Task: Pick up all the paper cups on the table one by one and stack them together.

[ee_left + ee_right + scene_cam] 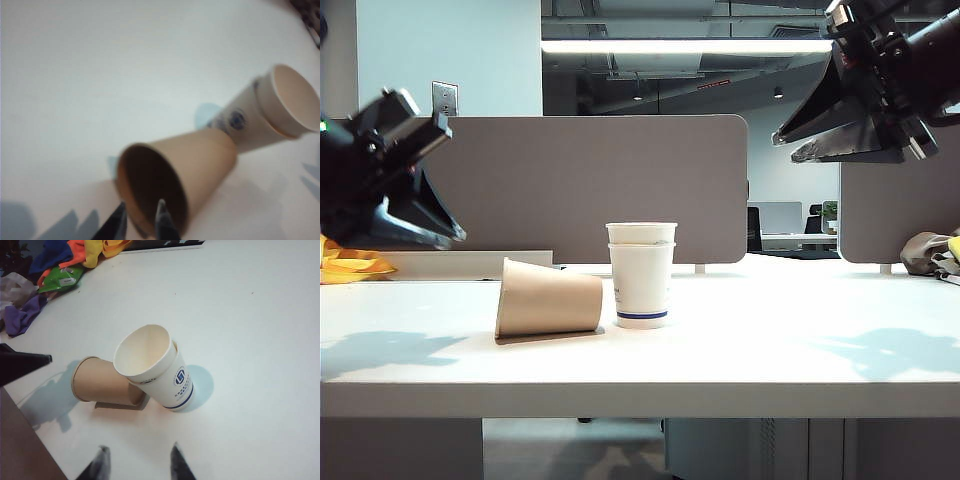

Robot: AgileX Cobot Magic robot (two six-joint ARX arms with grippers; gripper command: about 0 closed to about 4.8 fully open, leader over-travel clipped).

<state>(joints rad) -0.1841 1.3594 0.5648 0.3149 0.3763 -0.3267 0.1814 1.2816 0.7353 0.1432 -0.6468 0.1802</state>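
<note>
While both grippers, left (140, 220) and right (137, 460), hover empty, one tapered white paper cup (641, 234) nests inside another white blue-banded cup (641, 287), beside a toppled, empty kraft-brown cup (548, 298).

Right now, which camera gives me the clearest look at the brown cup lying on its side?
The exterior view: the brown cup shows sharp, in full profile, on its side with its base beside the stacked white cups. The left wrist view shows it blurred, mouth first, behind the left gripper. The right wrist view shows it partly hidden by the white cups.
</note>
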